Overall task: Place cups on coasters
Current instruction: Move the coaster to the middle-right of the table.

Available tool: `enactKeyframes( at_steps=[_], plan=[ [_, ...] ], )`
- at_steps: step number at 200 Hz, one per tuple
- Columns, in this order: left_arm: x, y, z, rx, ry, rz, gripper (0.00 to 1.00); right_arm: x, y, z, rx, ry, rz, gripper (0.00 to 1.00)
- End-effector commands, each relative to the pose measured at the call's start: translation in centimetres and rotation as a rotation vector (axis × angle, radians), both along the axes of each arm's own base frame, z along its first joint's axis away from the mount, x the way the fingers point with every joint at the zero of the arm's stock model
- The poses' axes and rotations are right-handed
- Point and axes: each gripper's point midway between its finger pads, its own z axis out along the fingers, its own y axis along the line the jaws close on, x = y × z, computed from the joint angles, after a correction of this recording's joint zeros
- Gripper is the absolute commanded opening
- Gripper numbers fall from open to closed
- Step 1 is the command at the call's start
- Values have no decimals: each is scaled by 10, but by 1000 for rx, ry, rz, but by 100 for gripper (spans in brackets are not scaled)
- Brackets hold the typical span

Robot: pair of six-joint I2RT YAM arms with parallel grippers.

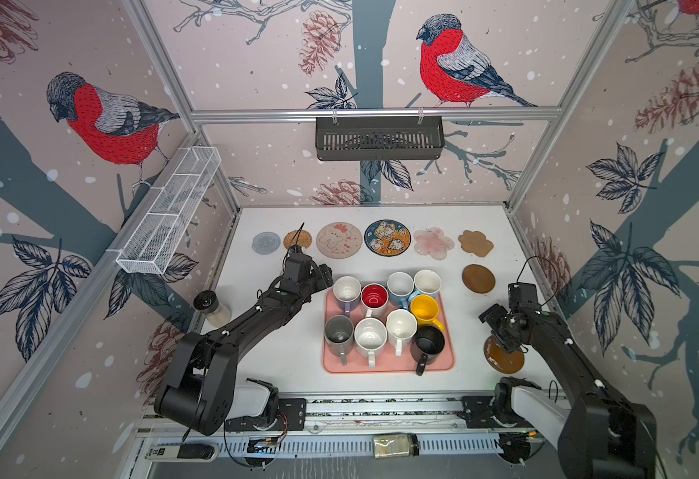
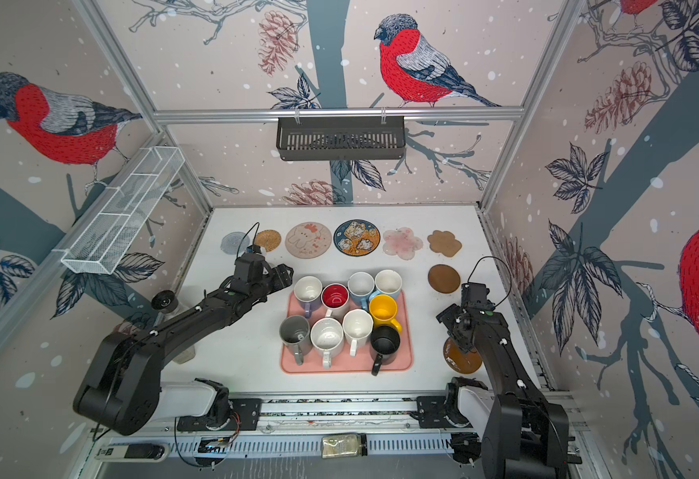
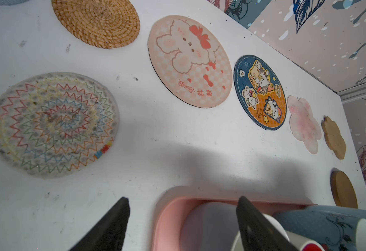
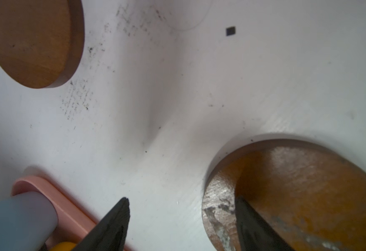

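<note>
Top views both show nine cups [image 1: 370, 338] packed upright on the pink tray [image 1: 389, 365], none yet on the coasters [image 1: 338, 240]. They look like ceramic: stiff, glossy, breakable and probably weighty, so rim wall or handle seems the best hold. The left gripper [image 3: 182, 198] is spread beside the lavender cup [image 1: 347, 290]. The right gripper [image 4: 181, 198] is spread and empty over the edge of a round brown coaster. Patterned walls enclose the table.

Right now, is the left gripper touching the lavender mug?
Cannot tell: the left wrist view shows a left gripper finger overlapping the lavender mug, hiding any gap.
</note>
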Motion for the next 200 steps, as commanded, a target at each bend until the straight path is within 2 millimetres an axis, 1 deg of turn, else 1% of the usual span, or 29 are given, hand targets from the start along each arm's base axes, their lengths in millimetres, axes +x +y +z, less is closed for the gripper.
enactKeyframes(
  at_steps=[1, 17, 45, 72, 85, 136, 151, 155, 166, 200],
  plan=[
    [6, -5, 10, -16, -57, -20, 78, -14, -3, -9, -8, 46, -48, 77],
    [6, -6, 9, -19, -52, -24, 78, -14, -1, -15, 3, 43, -35, 77],
    [6, -5, 8, -17, -51, -22, 78, -3, 6, -17, 36, 3, 1, 77],
    [5, -3, 10, -8, -54, -13, 79, 20, 13, -4, 64, -82, 32, 76],
    [4, -3, 11, -6, -56, -12, 78, 30, 15, 1, 63, -98, 53, 75],
    [4, 1, 10, 20, -50, 5, 79, 62, 19, 4, 54, -116, 107, 74],
    [4, 1, 8, 24, -44, 5, 78, 72, 27, 6, 59, -137, 132, 74],
    [4, 1, 8, 25, -41, 5, 78, 73, 29, 1, 63, -119, 138, 74],
    [4, 2, 6, 31, -36, 8, 78, 81, 37, 2, 70, -130, 157, 74],
    [5, 5, 4, 49, -30, 18, 79, 110, 71, 10, 121, -172, 233, 73]
  ],
)
